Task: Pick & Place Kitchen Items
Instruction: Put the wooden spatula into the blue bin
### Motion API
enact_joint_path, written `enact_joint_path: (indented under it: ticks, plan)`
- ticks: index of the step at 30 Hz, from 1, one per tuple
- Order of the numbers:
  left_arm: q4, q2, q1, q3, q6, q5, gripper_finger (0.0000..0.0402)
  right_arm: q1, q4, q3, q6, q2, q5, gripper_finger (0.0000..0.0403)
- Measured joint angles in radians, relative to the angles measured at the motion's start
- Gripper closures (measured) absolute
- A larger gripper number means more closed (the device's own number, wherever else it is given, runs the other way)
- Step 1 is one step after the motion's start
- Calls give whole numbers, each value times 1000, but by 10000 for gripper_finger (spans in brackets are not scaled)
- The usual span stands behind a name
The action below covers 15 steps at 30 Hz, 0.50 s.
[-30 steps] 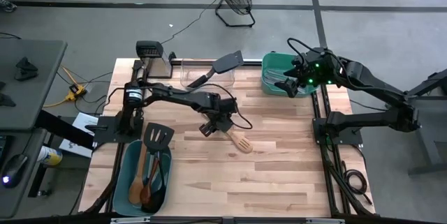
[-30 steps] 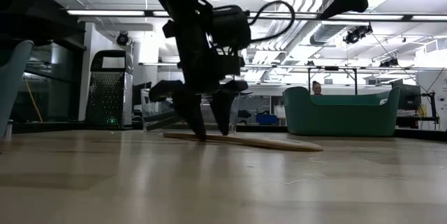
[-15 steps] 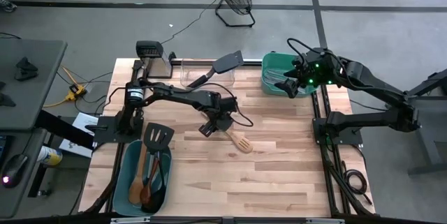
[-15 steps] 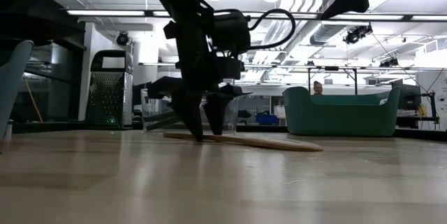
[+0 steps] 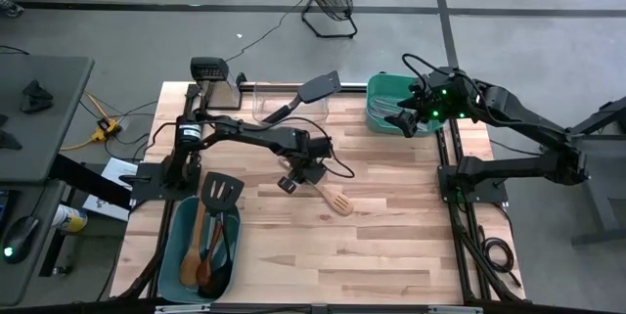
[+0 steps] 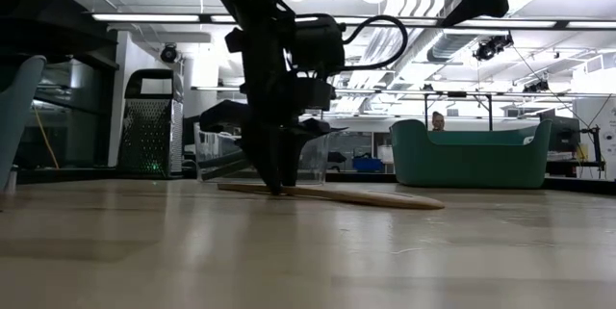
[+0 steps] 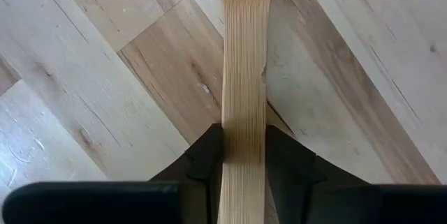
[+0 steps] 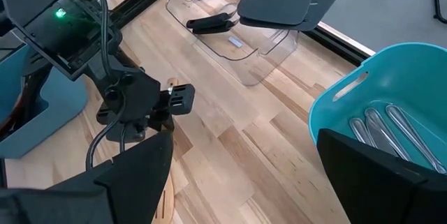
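Left gripper (image 5: 290, 183) jaws closed on wooden spatula (image 5: 331, 198) handle, flat on table (image 5: 391, 216)

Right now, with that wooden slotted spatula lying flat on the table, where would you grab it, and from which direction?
By its straight, narrow handle, coming straight down from above. The wooden slotted spatula lies flat on the table, so only its two long edges can be pinched, and the slotted head is wider. The left gripper already has its jaws shut on both sides of the handle.
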Motion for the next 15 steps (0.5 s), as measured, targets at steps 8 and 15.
enact_joint_path:
  ticks: [8, 15]
  plan:
    - [-8, 4, 0, 0, -12, 5, 323, 0, 0, 0, 3, 0, 0, 54]
    - [-31, 3, 0, 19, -29, 7, 324, 0, 0, 0, 4, 0, 0, 54]
